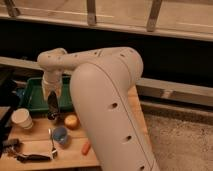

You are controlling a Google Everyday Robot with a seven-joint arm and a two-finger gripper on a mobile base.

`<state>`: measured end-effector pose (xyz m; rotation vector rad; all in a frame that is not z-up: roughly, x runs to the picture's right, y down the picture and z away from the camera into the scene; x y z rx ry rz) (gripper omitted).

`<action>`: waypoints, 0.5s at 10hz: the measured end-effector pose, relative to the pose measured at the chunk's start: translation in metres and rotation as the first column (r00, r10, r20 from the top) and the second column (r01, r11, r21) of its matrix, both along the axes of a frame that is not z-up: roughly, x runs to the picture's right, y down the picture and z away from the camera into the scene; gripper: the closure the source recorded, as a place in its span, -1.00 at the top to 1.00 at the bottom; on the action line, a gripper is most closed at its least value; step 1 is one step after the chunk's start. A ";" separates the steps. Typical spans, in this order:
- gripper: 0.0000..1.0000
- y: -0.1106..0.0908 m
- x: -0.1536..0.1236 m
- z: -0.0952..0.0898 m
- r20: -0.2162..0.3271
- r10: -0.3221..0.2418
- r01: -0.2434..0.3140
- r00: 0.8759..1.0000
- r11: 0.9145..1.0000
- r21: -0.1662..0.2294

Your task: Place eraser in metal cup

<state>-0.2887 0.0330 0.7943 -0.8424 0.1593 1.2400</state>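
— What takes up most of the view?

— The robot's white arm (pixel 107 100). It rises from the lower right, bends at the top and reaches left, ending in a wrist that points straight down.

— And under it?

— A wooden surface (pixel 37 145) at the lower left. A green tray (pixel 32 95) lies at its back edge, behind the wrist.

— Where is the gripper?

— The gripper (pixel 52 105) hangs dark and upright at the front edge of the tray, directly over the metal cup (pixel 52 118). The jaws are together, but I cannot tell whether anything sits between them.

— So where does the metal cup stand?

— On the wood just in front of the tray, a small dark shape right below the gripper's tip. Whether the two touch, I cannot tell. The white paper cup (pixel 22 119) stands to its left, apart from it, and a round yellow-orange thing (pixel 71 121) is just to its right.

— Anything nearer the front?

— A blue cup (pixel 61 134) sits in front of the metal cup, a small orange-red piece (pixel 86 147) lies to its right beside the arm, and a dark tool (pixel 30 157) lies along the front edge.

— The eraser?

— I cannot make it out.
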 end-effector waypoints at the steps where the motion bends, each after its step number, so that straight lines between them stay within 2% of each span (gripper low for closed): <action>1: -1.00 0.001 -0.002 0.002 0.006 0.002 -0.002 1.000 1.000 0.001; 5: -1.00 0.009 -0.010 0.012 0.029 0.015 -0.015 0.999 1.000 0.009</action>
